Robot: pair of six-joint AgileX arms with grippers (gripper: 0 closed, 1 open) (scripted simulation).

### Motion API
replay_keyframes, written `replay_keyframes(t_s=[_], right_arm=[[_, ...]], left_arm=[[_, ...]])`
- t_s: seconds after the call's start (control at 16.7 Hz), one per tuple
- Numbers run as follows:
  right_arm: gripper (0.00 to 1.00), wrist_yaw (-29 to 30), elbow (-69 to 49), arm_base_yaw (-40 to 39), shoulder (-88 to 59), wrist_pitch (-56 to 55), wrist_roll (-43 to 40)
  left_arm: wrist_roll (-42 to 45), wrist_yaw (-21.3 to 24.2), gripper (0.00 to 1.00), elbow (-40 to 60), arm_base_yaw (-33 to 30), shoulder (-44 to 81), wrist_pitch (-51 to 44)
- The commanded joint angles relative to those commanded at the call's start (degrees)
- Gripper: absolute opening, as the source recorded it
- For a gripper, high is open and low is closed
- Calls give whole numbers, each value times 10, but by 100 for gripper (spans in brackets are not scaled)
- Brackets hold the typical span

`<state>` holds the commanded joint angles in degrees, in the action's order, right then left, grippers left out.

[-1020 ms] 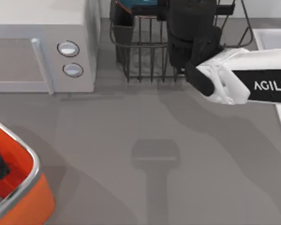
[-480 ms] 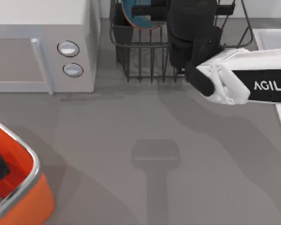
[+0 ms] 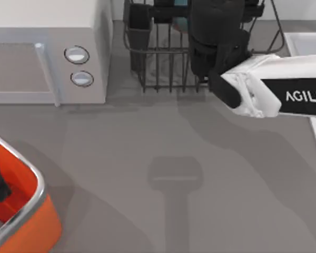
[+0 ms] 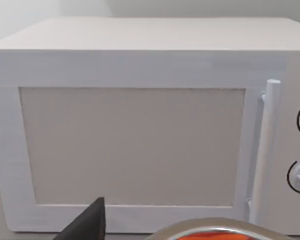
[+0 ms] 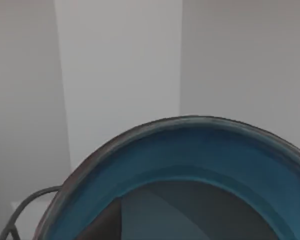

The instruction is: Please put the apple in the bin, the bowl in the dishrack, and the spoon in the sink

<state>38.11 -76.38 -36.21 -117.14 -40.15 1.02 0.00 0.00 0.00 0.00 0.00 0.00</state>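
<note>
Teal-blue bowl (image 5: 190,160), orange bin (image 3: 26,226), white microwave (image 3: 42,47).

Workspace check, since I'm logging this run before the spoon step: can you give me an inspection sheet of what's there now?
Surface: grey table, bare in the middle.
Job's things: bowl close under the right wrist camera, teal inside; a teal patch shows in the dishrack at the back. Bin at the front left corner. Sink rim at the right edge. Apple, spoon: nothing seen.
Clutter: white microwave at the back left.
Grippers: right arm reaches over the dishrack; left gripper's dark fingertip above the bin.
Cables: nothing seen.
Surroundings: pale wall behind.
</note>
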Motion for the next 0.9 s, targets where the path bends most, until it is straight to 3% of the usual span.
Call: replay_keyframes(t_s=[0.48, 0.9], right_arm=[[100, -15, 17, 6, 17, 2, 2], [100, -160, 231, 92, 262, 63, 11]], left_arm=[[0, 0, 100, 0, 0, 0, 0], [0, 0, 100, 0, 0, 0, 0]])
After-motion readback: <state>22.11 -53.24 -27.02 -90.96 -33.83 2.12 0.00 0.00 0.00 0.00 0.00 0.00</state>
